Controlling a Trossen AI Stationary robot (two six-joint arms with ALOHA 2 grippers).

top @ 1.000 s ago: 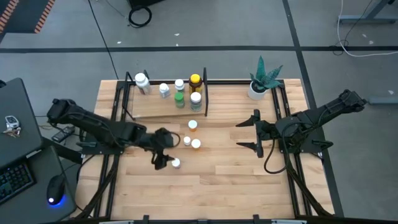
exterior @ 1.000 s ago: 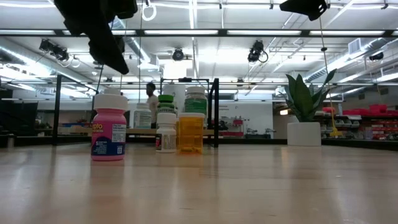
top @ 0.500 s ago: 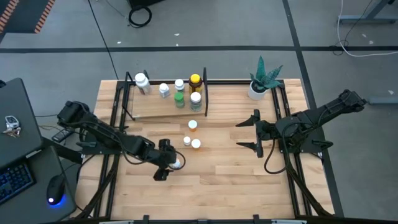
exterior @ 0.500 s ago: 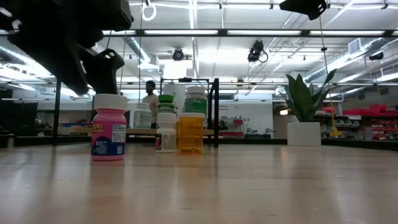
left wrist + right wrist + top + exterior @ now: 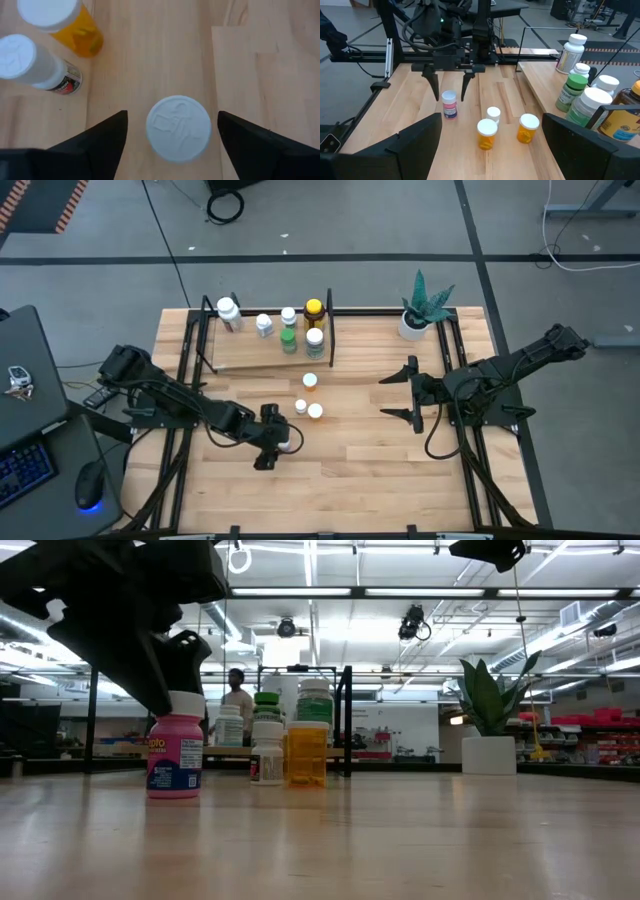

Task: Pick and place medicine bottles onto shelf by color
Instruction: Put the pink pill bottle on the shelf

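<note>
Left claw (image 5: 277,442) open, fingers straddling pink white-capped bottle (image 5: 175,756) standing on surface near-left of shelf (image 5: 250,350). Best: sink lower, centre cap, close on body below cap. Right claw (image 5: 408,393) open, idle mid-right.

The table (image 5: 380,460) is pale wood in long slats, smooth with a soft sheen and visible grain. The pink bottle (image 5: 175,755) looks like glossy plastic with a paper label; its white cap (image 5: 178,128) is matt plastic with an embossed mark. At about one o'clock from it, two orange bottles (image 5: 486,134) are translucent plastic. The left gripper's fingers (image 5: 95,142) are matt black. The shelf (image 5: 250,350) is light wood framed by thin black metal rods.
</note>
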